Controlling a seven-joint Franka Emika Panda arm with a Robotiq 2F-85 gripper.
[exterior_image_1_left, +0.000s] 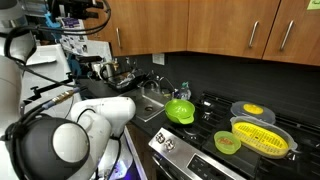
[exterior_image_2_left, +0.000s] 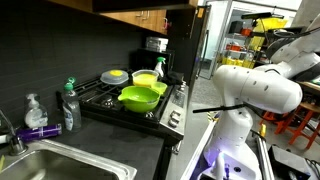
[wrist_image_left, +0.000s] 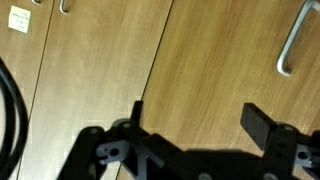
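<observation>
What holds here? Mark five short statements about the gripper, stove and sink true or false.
1. The gripper is open and empty. True.
2. The wrist view faces a tiled wall. False: it faces wooden cabinet doors.
3. A green bowl sits on the stove. True.
4. The ribbed basket on the stove is red. False: it is yellow.
5. A soap bottle stands beside the sink. True.

stove (exterior_image_1_left: 212, 118) | on it: green bowl (exterior_image_1_left: 180, 110), small green cup (exterior_image_1_left: 228, 142), pan (exterior_image_1_left: 288, 132) holding yellow strainer (exterior_image_1_left: 260, 137)
</observation>
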